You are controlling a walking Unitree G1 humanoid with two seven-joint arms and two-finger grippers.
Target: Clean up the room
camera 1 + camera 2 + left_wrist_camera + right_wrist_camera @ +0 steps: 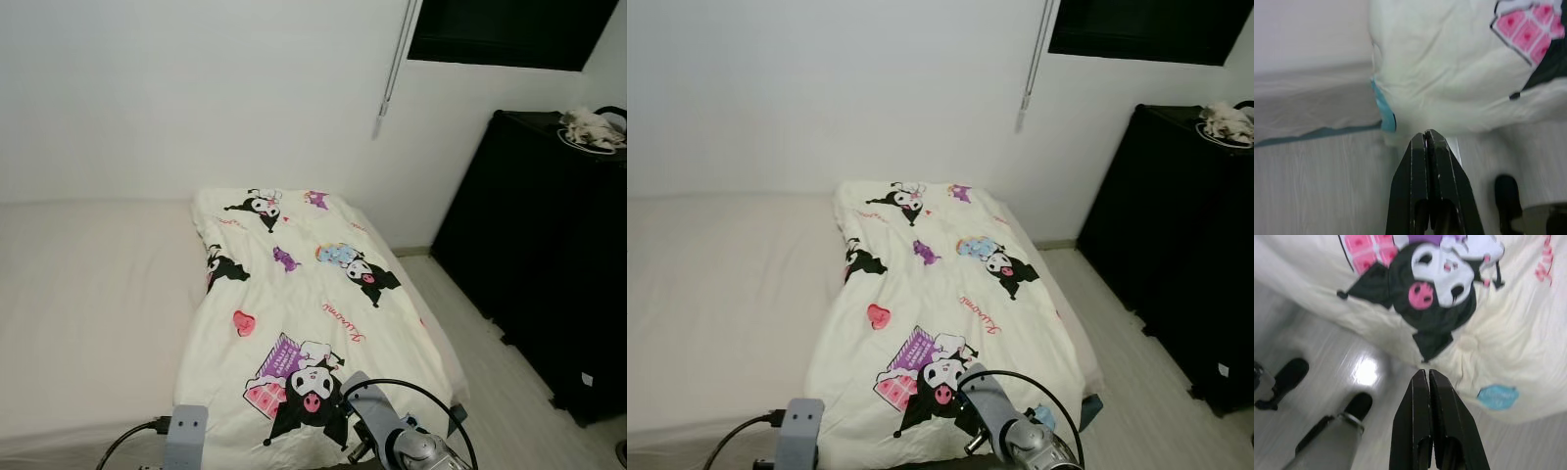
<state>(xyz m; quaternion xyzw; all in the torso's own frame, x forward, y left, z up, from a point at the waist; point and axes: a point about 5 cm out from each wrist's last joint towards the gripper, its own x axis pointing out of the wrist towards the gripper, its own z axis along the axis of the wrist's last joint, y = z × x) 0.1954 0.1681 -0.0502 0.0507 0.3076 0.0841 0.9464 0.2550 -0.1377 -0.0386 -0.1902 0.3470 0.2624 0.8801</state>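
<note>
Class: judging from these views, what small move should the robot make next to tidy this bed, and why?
Probably open the left gripper and reach for the blanket edge: both grippers are shut and empty, the right gripper likewise near it, and the blanket covers only part of the mattress.

Two silver-grey metal arms are seen, the left arm [185,436] blocky and flat-faced, the right arm [407,441] rounded and shiny. Black cables are looped beside each. The left gripper [1431,147] and right gripper [1428,382] end in long, tapering, glossy black fingers.
</note>
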